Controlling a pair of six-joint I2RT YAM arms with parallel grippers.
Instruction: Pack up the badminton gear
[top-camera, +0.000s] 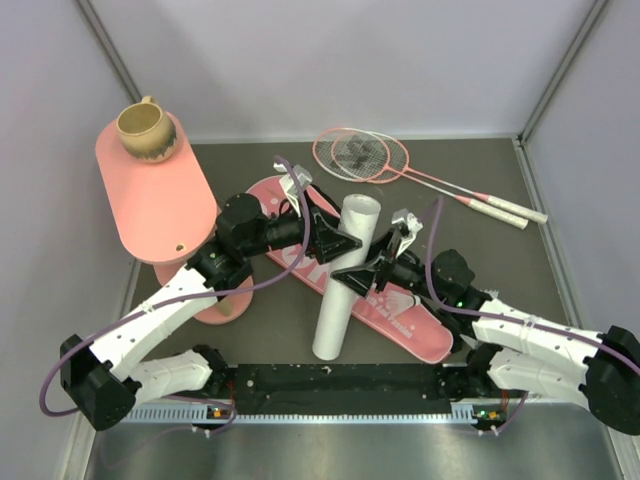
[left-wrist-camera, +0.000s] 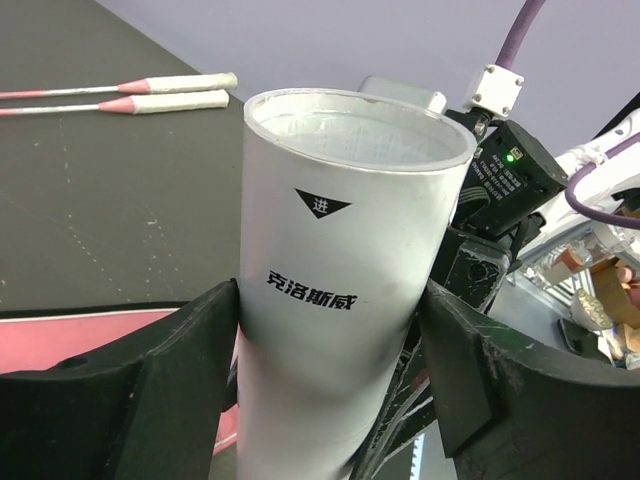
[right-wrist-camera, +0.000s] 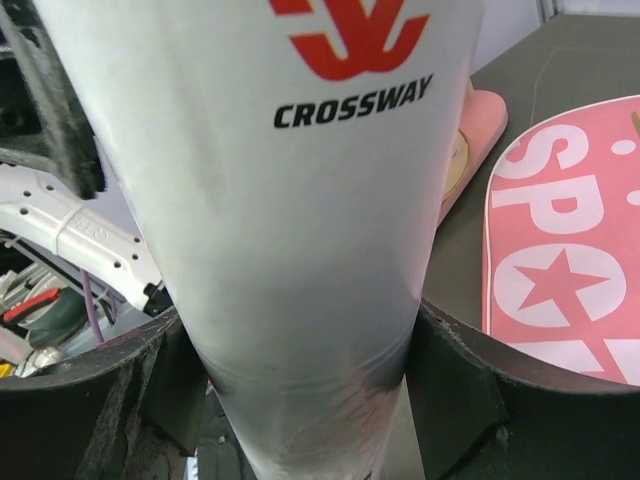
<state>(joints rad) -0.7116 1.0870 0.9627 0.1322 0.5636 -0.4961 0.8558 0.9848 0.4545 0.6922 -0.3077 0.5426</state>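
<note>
- A tan mug (top-camera: 146, 131) stands on the upper tier of the pink table (top-camera: 160, 205) at far left.
- The left gripper (left-wrist-camera: 330, 350) is opening around the white tube (top-camera: 335, 310) near its open top, one jaw on each side.
- The tube stands roughly upright at the centre, over the pink bag (top-camera: 400, 315).
- The right gripper (right-wrist-camera: 305, 380) grips the same tube lower down, with both jaws touching its wall.
- The bag lies flat on the table, running diagonally under the arms.
- Two rackets (top-camera: 365, 155) lie crossed at the far right, well apart from the tube.
</note>
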